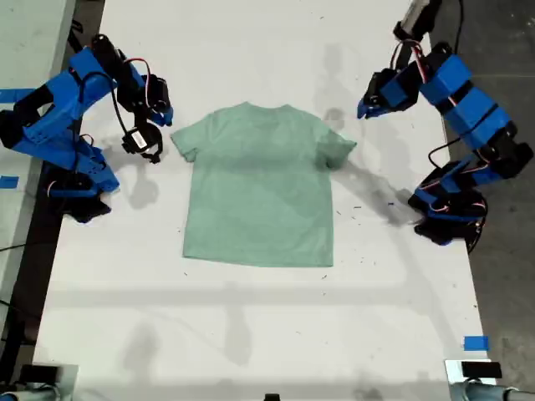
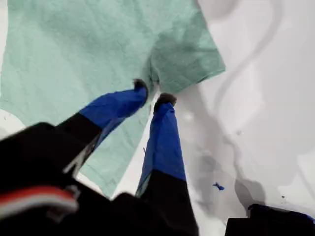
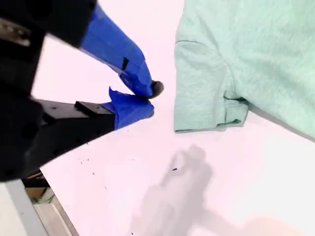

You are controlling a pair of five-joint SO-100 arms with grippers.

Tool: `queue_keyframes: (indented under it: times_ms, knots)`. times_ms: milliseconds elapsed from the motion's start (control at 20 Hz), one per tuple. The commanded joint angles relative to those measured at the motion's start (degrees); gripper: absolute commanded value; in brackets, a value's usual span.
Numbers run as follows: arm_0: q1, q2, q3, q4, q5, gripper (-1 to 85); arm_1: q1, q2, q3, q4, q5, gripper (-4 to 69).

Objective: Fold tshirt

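At the jaws of my first gripper (image 2: 152,93) you see a narrow gap between the two dark tips, with nothing held between them. They hang over the tshirt (image 2: 74,54) where one sleeve (image 2: 189,54) meets the body; you cannot tell from this view whether they touch the cloth. My second gripper (image 3: 150,101) has its tips closed together on nothing. It sits over the bare white table (image 3: 206,196), just beside the hem of the other sleeve (image 3: 202,88) and apart from it. Farther out, the exterior view shows you the tshirt (image 1: 259,192) spread flat and unfolded in the middle of the table (image 1: 251,334), neck toward the far edge. My first gripper (image 1: 363,110) is off its sleeve on the exterior view's right, and my second gripper (image 1: 150,146) is close to its sleeve on the exterior view's left. A bit of blue tape (image 1: 476,342) lies at the exterior view's lower right.
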Motion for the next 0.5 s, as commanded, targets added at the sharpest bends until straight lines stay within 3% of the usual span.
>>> queue_keyframes:
  times_ms: [0,450]
  knots:
    - [0.0,0.0,-2.2,-1.5,0.5,0.0,3.0,-0.3,2.7,-1.8,-2.8,35.3]
    - [0.8,-3.7,-1.5,-3.5,0.5,0.0,7.6,-6.3,24.8,-23.2,-3.5,32.0]
